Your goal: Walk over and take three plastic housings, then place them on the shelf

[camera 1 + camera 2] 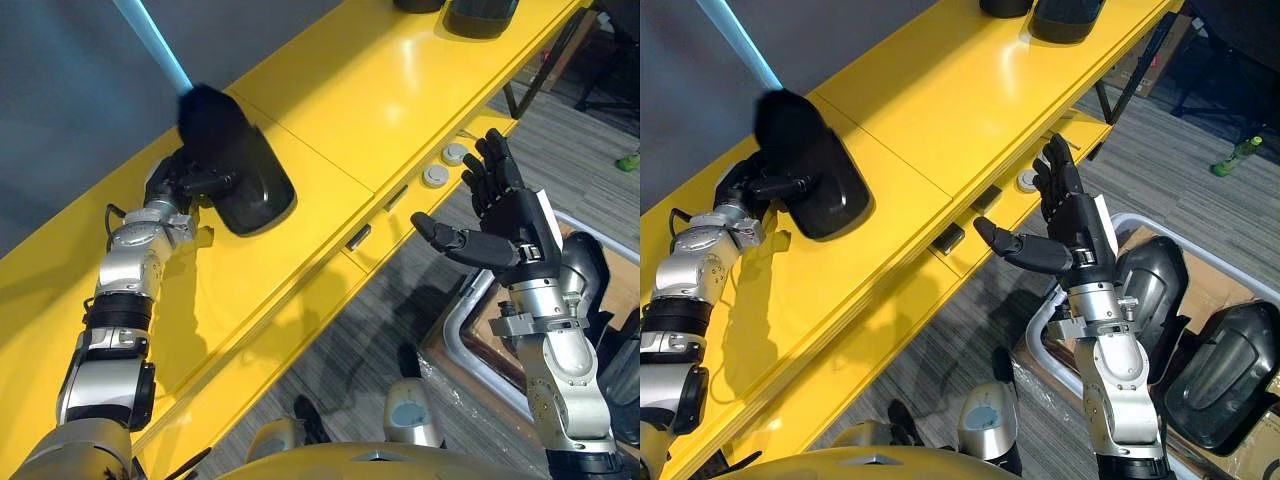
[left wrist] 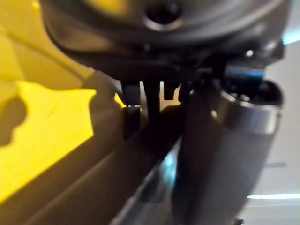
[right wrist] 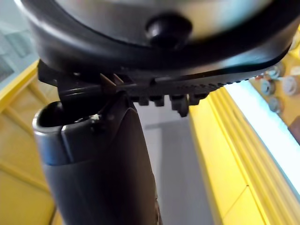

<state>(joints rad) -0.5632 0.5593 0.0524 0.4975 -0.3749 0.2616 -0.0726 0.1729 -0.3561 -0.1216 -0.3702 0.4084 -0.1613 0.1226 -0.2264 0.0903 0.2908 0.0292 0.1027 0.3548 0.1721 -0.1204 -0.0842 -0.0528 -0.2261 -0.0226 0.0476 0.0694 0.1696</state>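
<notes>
A black plastic housing (image 1: 245, 170) rests tilted on the yellow shelf (image 1: 400, 90), its lower end touching the top surface. My left hand (image 1: 172, 185) is curled round the housing's left edge. The left wrist view has the housing's dark bulk (image 2: 154, 154) close against my thumb. My right hand (image 1: 1068, 228) hangs open in the air in front of the shelf's edge, fingers straight and thumb out, holding nothing. Two more dark housings (image 1: 1065, 18) lie at the shelf's far end.
A white-rimmed crate (image 1: 1140, 222) on the floor at the lower right holds more black housings (image 1: 1225, 365). Round grey knobs (image 1: 436, 176) sit on the shelf's lower ledge. A green bottle (image 1: 1236, 156) lies on the grey floor at the far right.
</notes>
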